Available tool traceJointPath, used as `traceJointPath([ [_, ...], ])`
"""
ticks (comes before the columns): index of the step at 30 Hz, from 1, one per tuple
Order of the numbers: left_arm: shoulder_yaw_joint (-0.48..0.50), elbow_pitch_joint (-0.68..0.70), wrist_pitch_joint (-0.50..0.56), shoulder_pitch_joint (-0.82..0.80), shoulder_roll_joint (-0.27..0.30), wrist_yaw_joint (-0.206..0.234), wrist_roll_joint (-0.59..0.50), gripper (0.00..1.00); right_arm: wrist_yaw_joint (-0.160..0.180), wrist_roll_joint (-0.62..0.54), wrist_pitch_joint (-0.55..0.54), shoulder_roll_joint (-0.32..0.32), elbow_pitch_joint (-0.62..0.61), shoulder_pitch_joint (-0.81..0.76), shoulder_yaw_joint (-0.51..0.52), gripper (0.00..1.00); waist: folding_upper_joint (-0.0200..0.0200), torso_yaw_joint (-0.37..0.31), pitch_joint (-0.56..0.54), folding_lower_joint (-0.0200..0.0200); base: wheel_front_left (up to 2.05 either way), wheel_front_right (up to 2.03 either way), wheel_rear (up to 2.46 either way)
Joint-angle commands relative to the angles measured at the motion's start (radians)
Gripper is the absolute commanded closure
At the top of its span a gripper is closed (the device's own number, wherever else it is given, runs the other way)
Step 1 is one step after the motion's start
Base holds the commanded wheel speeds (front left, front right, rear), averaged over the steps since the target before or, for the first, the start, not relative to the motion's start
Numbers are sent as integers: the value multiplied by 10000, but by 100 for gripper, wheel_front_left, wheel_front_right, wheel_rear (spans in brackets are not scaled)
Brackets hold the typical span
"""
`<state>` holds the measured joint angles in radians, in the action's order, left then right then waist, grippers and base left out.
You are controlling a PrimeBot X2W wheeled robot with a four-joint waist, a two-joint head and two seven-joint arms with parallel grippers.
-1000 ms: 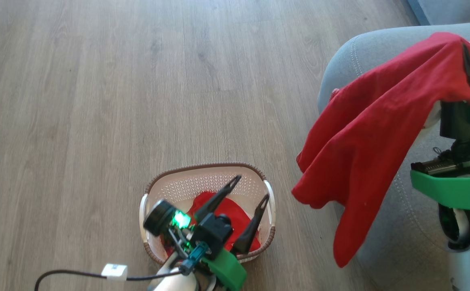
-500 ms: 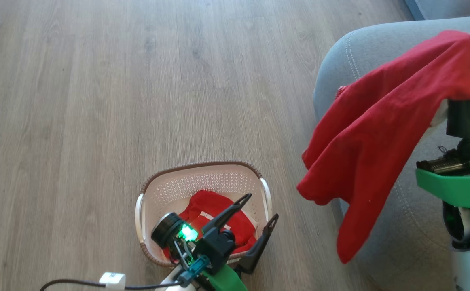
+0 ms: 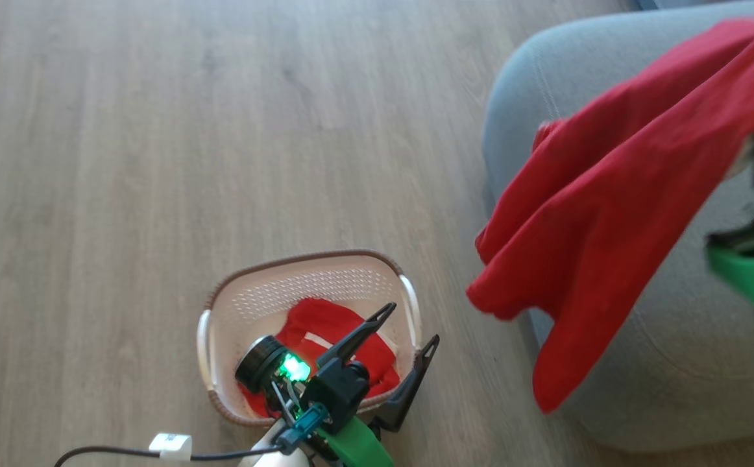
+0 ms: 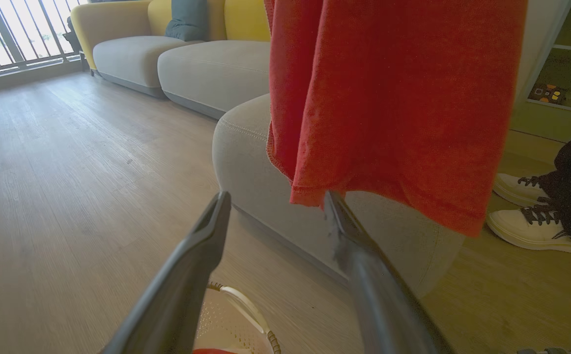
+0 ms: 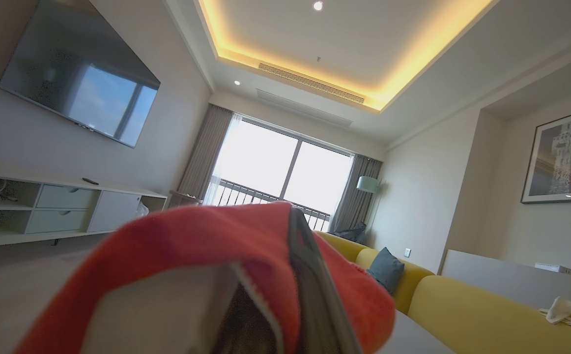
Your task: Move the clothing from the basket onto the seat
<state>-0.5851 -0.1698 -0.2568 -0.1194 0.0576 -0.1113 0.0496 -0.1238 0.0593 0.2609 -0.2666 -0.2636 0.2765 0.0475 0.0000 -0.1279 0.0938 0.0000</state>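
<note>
1. A small cream perforated plastic basket point(image 3: 299, 261) with a brown woven-look rim stands on the pale wood-plank floor point(image 3: 156, 162). A crumpled bright red fabric garment point(image 3: 341, 324) with white trim lies inside it.
2. The left gripper point(image 3: 412, 324) hovers just above the basket's right-hand edge, its two dark fingers spread wide apart — nothing between them.
3. To the right of the basket, apart from it, sits the large grey upholstered seat point(image 3: 675, 363) with rounded corners.
4. The right gripper point(image 5: 299, 255) is up over the seat, jaws together and clamped on a soft bright red fabric shirt point(image 3: 610, 214) — the cloth hangs down before the seat corner nearest the basket, hem clear of the floor.
</note>
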Motion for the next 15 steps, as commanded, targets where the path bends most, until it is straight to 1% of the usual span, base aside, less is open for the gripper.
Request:
traceJointPath([
  [1, 271, 372, -49, -328, -71, -2, -94, 0, -69, -61, 9, -243, -358, 477, -33, 100, 0, -247, 224, 0, 0, 0, 0],
  [2, 250, 360, -49, -428, -72, -2, -119, 0, -69, -45, 9, -500, -396, 698, 204, 100, 0, -494, 422, 0, 0, 0, 0],
  [3, 252, 353, -49, -473, -72, 0, -141, 0, -69, -33, 9, -601, -433, 807, 313, 100, 0, -664, 538, 0, 0, 0, 0],
  [4, 252, 353, -49, -473, -72, 0, -141, 0, -69, -33, 9, -601, -433, 807, 313, 100, 0, -664, 538, 0, 0, 0, 0],
  [7, 196, 279, -49, -587, -72, -20, -247, 0, -69, -17, 9, -752, -538, 1040, 685, 100, 0, -1181, 816, 0, 0, 0, 0],
  [15, 68, 99, -49, -863, 35, -81, -381, 0, -69, 0, 9, -627, -724, 1186, 1444, 100, 0, -2758, 1300, 0, 0, 0, 0],
])
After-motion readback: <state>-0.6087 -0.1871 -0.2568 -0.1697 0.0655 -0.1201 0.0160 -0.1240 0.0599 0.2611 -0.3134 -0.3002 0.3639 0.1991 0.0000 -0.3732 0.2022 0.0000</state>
